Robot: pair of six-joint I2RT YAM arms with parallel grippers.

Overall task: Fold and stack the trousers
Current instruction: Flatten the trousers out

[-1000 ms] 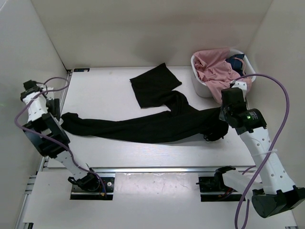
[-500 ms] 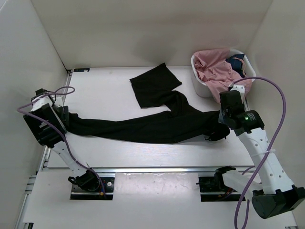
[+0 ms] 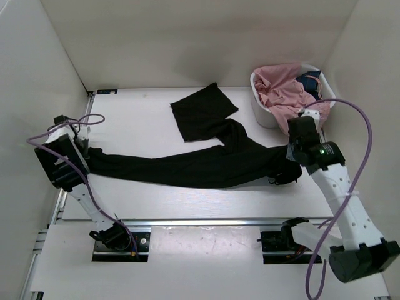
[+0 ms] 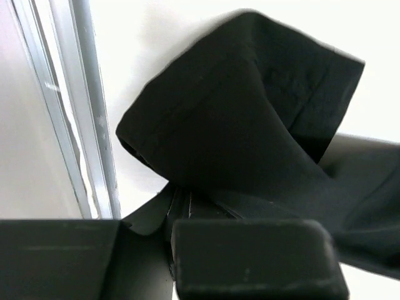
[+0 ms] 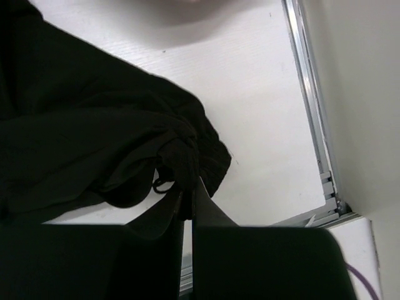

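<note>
Trousers [image 3: 200, 164] lay stretched L to R across the table [image 3: 137, 112]. 1 leg ran to the L edge, and the 2nd leg splayed toward the far side. L gripper [image 4: 178, 206] was clenched on the hem end of leg 1. R gripper [image 5: 187, 190] was clamped on the bunched waist end, near the white basket [image 3: 261, 111].

Risks:
- Both pinches looked thin, so a hard pull apart could slip 1 end free.
- Leg 2 was loose & would prob. drag crooked into any fold.
- The waist bunch could snag the basket or the pink garment [image 3: 281, 94] hanging over its rim.

Hard to tell: how many layers each claw held, since the fingertips were buried in black cloth. Seams & folds were unreadable in the dark fabric.
</note>
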